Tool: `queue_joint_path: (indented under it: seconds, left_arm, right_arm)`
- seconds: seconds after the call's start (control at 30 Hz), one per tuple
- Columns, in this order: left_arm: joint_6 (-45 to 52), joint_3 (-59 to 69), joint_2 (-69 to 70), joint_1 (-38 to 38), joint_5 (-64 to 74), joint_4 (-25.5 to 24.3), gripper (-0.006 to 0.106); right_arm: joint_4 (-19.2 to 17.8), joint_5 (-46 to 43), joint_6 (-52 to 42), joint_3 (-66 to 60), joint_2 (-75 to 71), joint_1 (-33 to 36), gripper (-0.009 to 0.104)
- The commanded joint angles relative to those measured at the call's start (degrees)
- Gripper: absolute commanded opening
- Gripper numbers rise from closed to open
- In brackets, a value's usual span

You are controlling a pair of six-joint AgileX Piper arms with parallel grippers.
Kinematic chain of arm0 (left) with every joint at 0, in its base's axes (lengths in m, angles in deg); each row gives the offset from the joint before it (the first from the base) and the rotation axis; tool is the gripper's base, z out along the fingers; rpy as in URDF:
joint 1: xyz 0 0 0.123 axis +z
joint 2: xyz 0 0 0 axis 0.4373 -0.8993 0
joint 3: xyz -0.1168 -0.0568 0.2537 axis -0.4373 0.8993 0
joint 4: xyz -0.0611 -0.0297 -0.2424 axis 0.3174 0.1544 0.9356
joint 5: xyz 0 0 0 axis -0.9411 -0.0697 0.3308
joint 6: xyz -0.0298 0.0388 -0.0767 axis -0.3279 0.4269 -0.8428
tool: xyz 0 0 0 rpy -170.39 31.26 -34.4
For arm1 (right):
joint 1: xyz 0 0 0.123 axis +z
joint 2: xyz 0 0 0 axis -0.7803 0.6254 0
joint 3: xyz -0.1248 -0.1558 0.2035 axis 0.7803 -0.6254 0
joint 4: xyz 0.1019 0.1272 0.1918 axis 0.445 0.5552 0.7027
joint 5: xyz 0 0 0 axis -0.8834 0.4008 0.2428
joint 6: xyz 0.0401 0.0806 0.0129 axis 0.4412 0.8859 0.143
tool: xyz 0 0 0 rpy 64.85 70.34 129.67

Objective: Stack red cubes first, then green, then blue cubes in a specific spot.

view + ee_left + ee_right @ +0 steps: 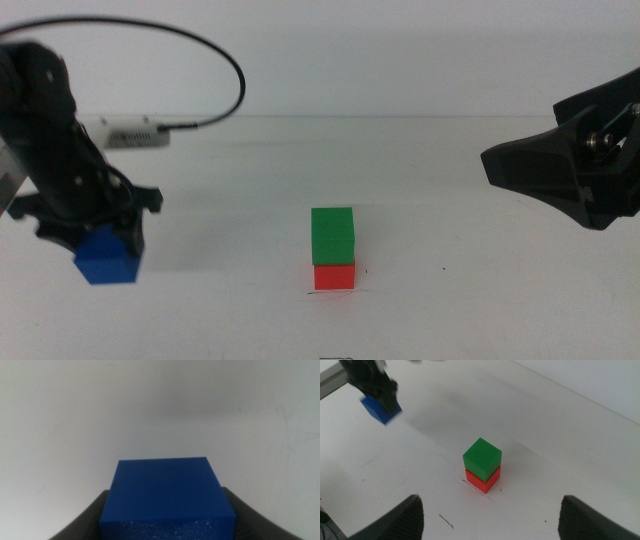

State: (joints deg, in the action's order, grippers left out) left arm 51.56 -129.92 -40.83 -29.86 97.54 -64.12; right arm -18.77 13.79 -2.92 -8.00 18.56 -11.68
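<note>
Blue cube (167,497) square in left hand (105,250).

Left gripper (105,250) clamped (right gripper (490,515) spread wide)

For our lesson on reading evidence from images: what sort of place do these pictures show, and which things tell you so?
Probably a robotics lab test bench. A bare white table holds only a green cube stacked on a red cube, the left gripper holds a blue cube, and the open right gripper waits to the side.

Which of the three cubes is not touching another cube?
The matte blue cube, held off the table in the left claw; the green cube sits on the red cube.
</note>
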Motion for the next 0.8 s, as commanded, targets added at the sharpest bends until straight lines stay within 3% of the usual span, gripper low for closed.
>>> queue_joint_path:
  seconds: [0.0, 0.1, 0.37, 0.77]
  left_arm:
    - [-8.3, -3.66, 5.73, -2.45, 6.06, -4.66, -0.002]
    - [-12.19, -8.0, 6.98, -7.19, 12.25, -9.63, -0.002]
    - [-19.52, -15.47, 5.35, -18.36, 12.0, -5.15, -0.002]
    - [-31.12, -29.96, -5.21, -33.05, 12.0, -5.46, -0.002]
  right_arm:
    - [-0.62, -3.36, -0.8, 1.63, -0.76, -0.45, 0.083]
    - [-0.62, -3.36, -0.8, 1.63, -0.76, -0.45, 0.083]
    - [-0.62, -3.35, -0.8, 1.63, -0.76, -0.45, 0.083]
    - [-0.62, -3.35, -0.8, 1.63, -0.76, -0.45, 0.083]
